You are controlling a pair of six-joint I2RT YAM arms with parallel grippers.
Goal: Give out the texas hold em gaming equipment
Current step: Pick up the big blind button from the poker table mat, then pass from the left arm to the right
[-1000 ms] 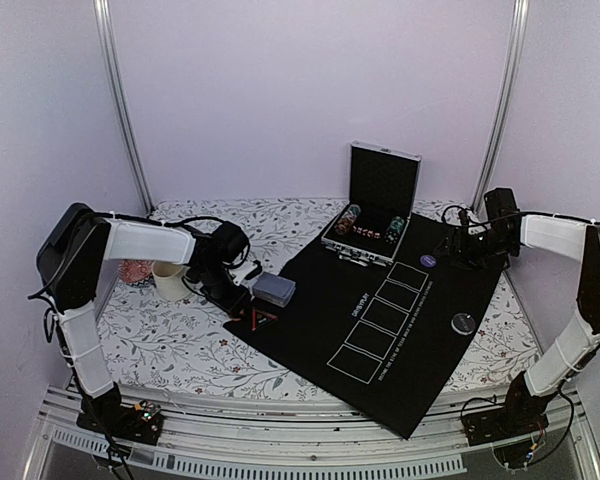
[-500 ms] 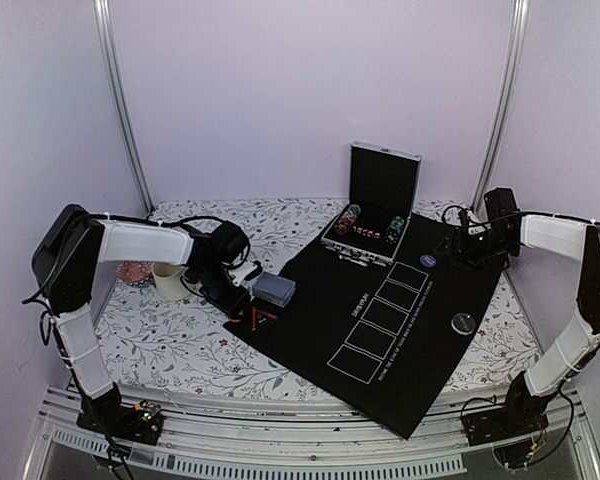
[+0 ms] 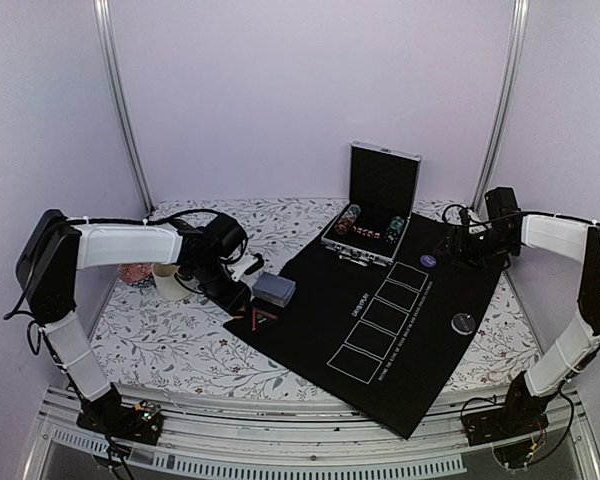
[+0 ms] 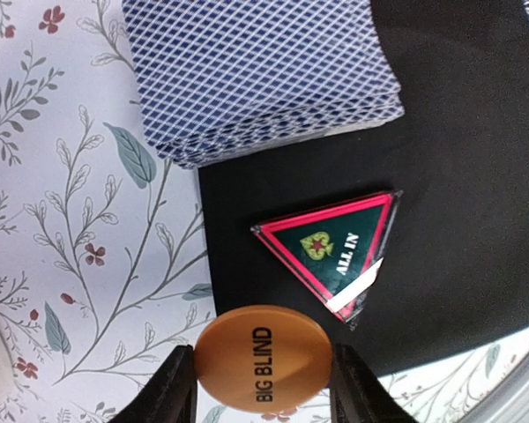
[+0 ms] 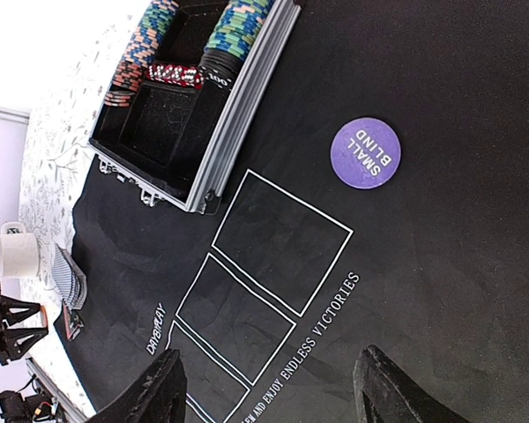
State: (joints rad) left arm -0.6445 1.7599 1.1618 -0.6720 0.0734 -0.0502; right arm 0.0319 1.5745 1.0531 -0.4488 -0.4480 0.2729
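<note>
While the left gripper [image 4: 263, 351] pinched the orange Big Blind disc [image 4: 260, 370] by its rim, low in the left wrist frame, the black mat [image 4: 458, 176] spread to the right; the right gripper [image 5: 269, 352] hung spread and empty.

Left end effector [image 4: 263, 388] clamped, right [image 5: 269, 388] spread.
</note>
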